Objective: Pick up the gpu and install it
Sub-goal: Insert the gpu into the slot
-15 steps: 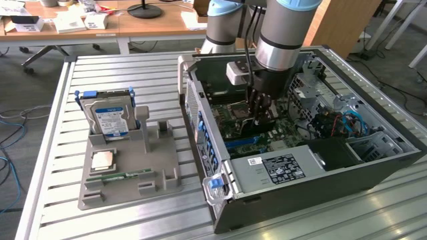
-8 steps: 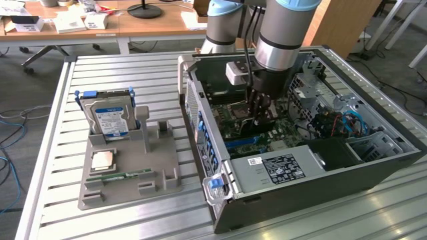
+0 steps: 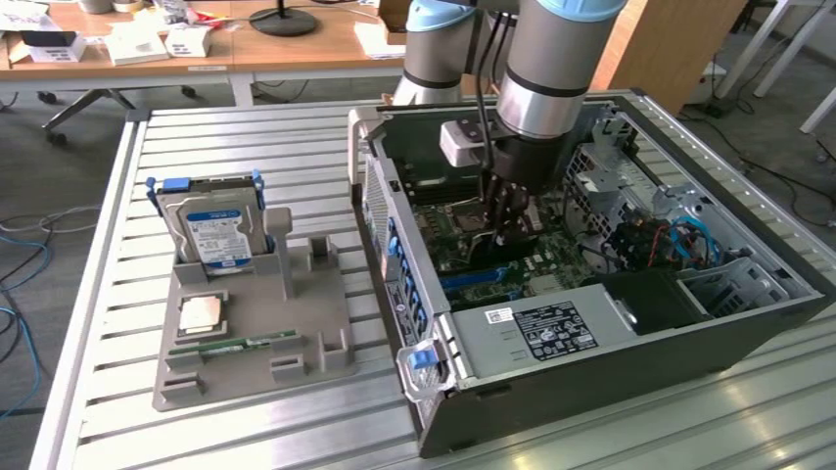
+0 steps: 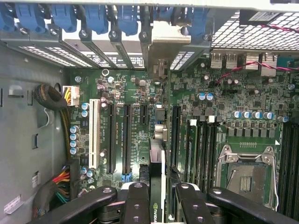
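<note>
The gpu (image 4: pixel 158 161) stood on its thin edge right between the claw's (image 4: pixel 159 198) two black fingers (image 4: pixel 138 203), which were squeezed tight on it, down close to the green board (image 4: pixel 224 88) and its long black slots (image 4: pixel 126 135), inside the open computer box (image 3: pixel 731 333).

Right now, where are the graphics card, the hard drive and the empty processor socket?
thin dark gpu card (image 4: pixel 157 179), wrist view, its near edge
silver blue-labelled hard drive (image 3: pixel 215 235), exterior view, its label
empty metal-framed processor socket (image 4: pixel 247 176), wrist view, its centre
</note>
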### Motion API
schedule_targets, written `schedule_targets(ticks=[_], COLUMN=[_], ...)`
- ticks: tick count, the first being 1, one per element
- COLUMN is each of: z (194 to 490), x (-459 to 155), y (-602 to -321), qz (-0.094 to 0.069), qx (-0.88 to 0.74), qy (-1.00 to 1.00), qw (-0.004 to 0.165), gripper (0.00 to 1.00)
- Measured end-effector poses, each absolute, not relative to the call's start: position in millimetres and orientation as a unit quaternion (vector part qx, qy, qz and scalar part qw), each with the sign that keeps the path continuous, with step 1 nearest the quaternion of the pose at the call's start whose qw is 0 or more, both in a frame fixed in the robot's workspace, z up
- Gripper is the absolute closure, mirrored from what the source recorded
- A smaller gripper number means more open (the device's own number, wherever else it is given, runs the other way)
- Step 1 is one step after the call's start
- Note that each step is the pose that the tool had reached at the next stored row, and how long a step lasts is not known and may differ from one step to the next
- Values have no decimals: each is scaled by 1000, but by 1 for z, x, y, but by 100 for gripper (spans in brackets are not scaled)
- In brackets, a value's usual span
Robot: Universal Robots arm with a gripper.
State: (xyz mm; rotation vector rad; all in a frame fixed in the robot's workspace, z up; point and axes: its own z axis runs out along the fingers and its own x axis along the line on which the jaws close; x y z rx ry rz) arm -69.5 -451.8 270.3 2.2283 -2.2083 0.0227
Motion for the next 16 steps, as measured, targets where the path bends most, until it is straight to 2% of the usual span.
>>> schedule_targets(ticks=[16], z=[270], x=[-74], y=[-452], qz=[7], qx=[710], qy=[-704], qw=[2], gripper=[74])
